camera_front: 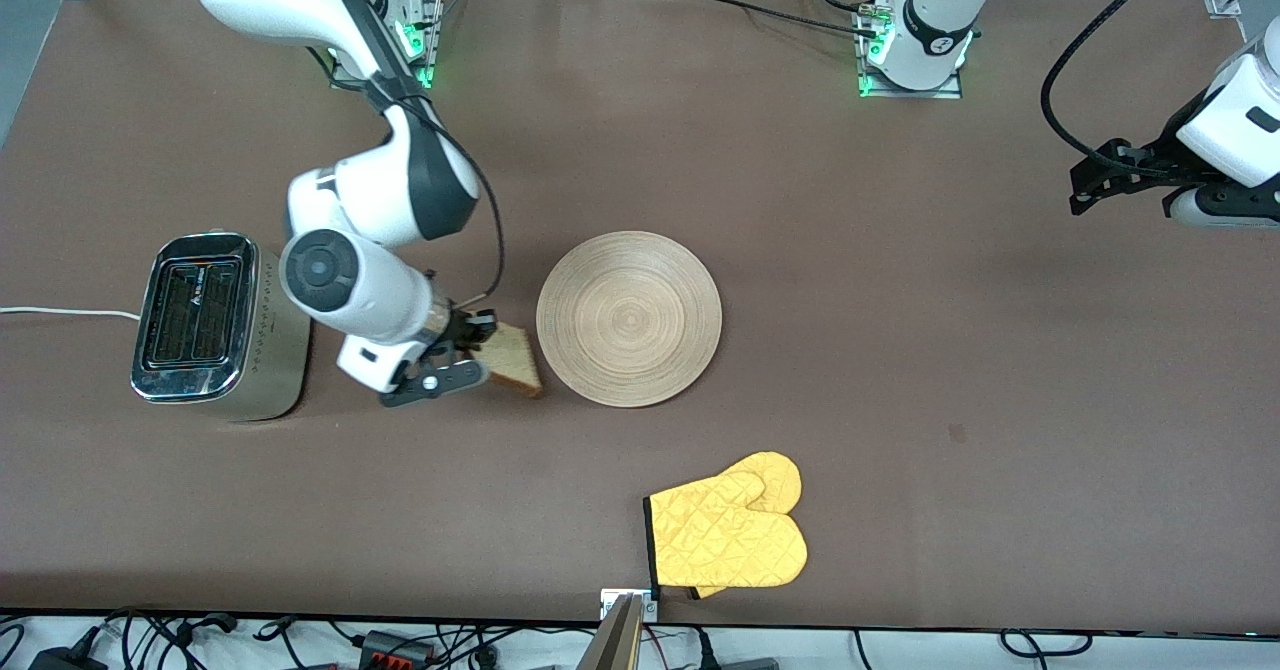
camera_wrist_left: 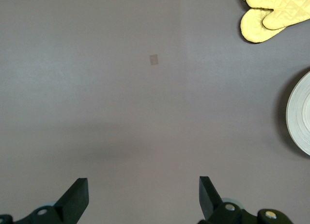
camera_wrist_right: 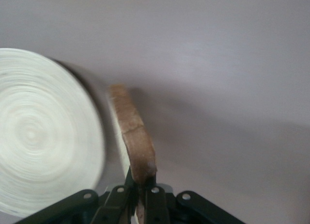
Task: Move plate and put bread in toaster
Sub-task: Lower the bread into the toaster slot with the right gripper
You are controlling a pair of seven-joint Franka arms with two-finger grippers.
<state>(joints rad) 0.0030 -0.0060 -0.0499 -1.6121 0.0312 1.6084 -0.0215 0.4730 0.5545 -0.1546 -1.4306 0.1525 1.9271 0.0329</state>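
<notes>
My right gripper is shut on the bread, a tan slice with a brown crust, held on edge above the table between the toaster and the plate. The right wrist view shows the bread pinched between the fingers, with the plate beside it. The toaster stands at the right arm's end of the table with both slots up and its white cord trailing off. My left gripper is open and waits over bare table at the left arm's end; in its wrist view it holds nothing.
A yellow quilted oven mitt lies near the table's front edge, nearer to the front camera than the plate; it also shows in the left wrist view, as does the plate's rim.
</notes>
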